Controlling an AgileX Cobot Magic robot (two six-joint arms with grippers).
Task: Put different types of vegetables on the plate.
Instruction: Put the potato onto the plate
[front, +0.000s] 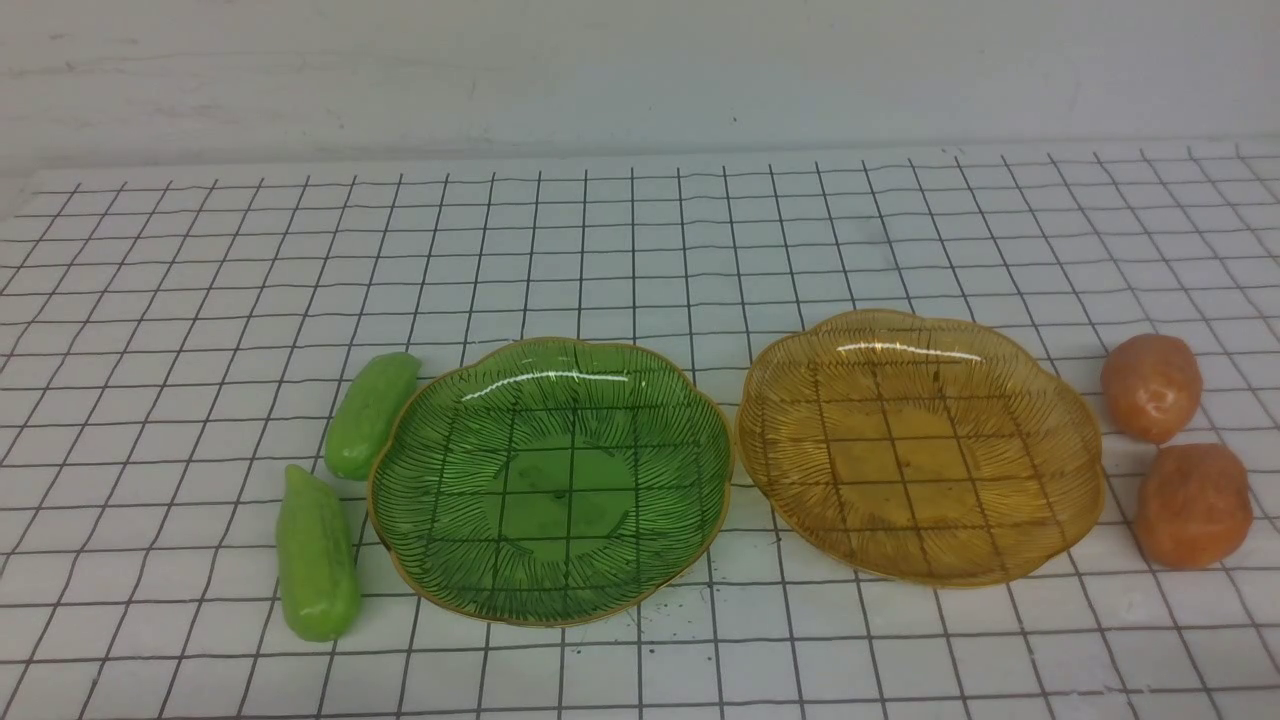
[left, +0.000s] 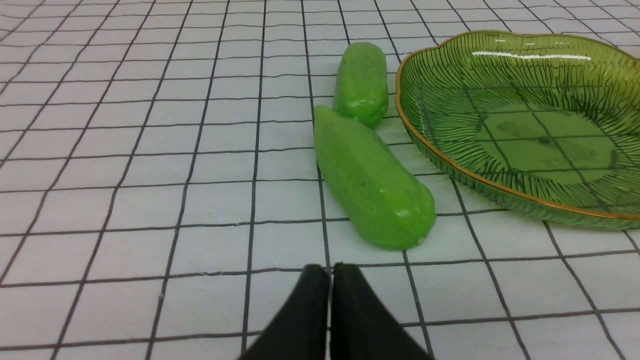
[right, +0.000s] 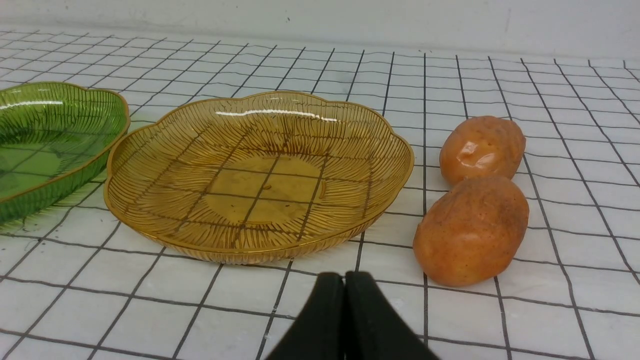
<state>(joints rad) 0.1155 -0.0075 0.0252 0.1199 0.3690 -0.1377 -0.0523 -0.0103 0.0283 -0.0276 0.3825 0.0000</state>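
Note:
Two light-green cucumber pieces lie left of the green glass plate (front: 700, 440): a near one (front: 317, 552) (left: 372, 182) and a far one (front: 371, 412) (left: 361, 82). Two orange-brown potatoes lie right of the amber glass plate (front: 1085, 470): a far one (front: 1151, 387) (right: 482, 148) and a near one (front: 1192, 504) (right: 471, 230). Both plates hold nothing. My left gripper (left: 330, 280) is shut and empty, just short of the near cucumber. My right gripper (right: 344, 282) is shut and empty, near the amber plate's (right: 400, 165) front rim. Neither gripper shows in the front view.
Everything sits on a white cloth with a black grid (front: 640, 240). A pale wall (front: 640, 70) bounds the far side. The green plate's rim also shows in the left wrist view (left: 415, 135) and in the right wrist view (right: 120, 120).

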